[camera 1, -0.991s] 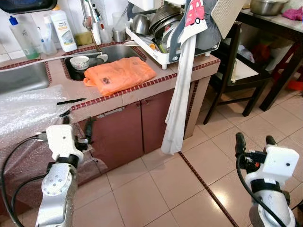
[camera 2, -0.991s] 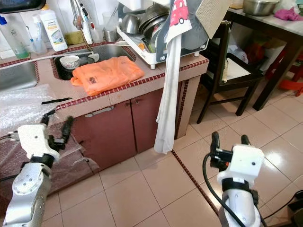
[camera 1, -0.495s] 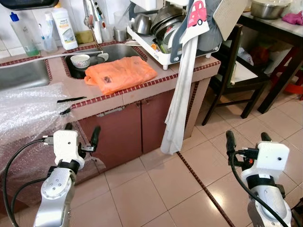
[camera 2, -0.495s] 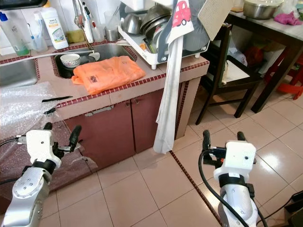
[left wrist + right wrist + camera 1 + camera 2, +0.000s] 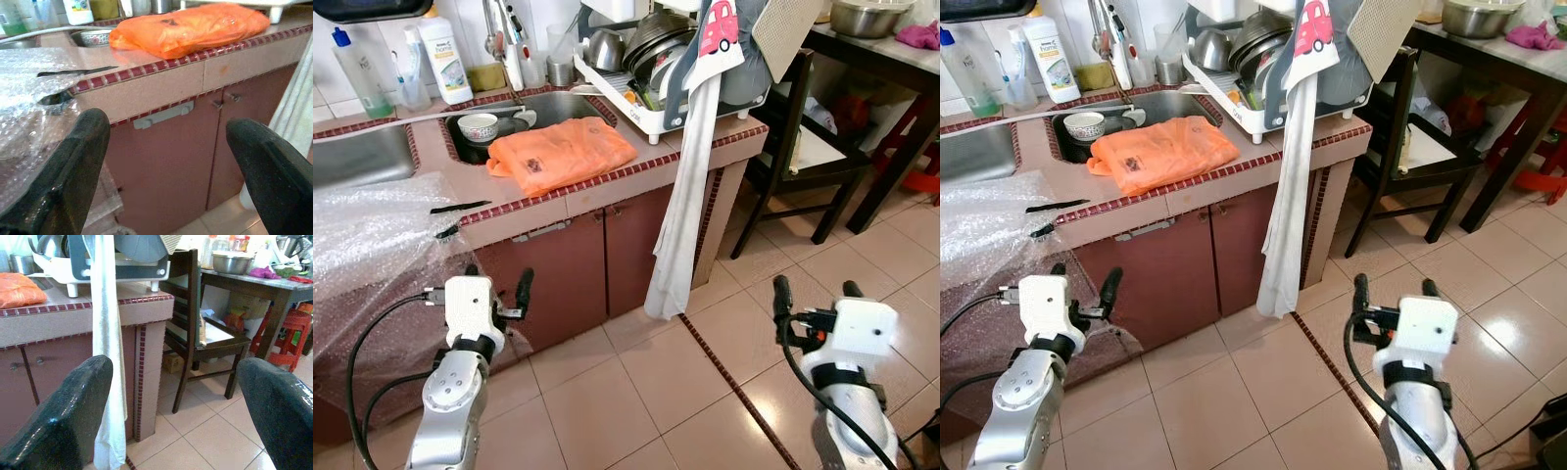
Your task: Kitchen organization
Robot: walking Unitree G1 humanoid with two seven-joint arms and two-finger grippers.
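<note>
An orange bag (image 5: 560, 153) lies on the counter (image 5: 597, 186) beside the sink (image 5: 524, 113), with a dish rack (image 5: 656, 73) to its right and bubble wrap (image 5: 372, 235) to its left. Both the left gripper (image 5: 497, 286) and the right gripper (image 5: 813, 294) hang spread and empty before the cabinets (image 5: 578, 269).

Plastic bag (image 5: 562, 154) lies on counter (image 5: 509, 196), just in front of sink (image 5: 524, 110) holding a bowl (image 5: 478, 127). Dish rack (image 5: 656, 93) sits to its right at the counter's end, cloth (image 5: 683, 206) hanging down before it. Bubble wrap (image 5: 372, 235) on counter's left. Chair (image 5: 798, 147) and table (image 5: 881, 54) farther right; bottles (image 5: 443, 61), probably soap, behind sink.
</note>
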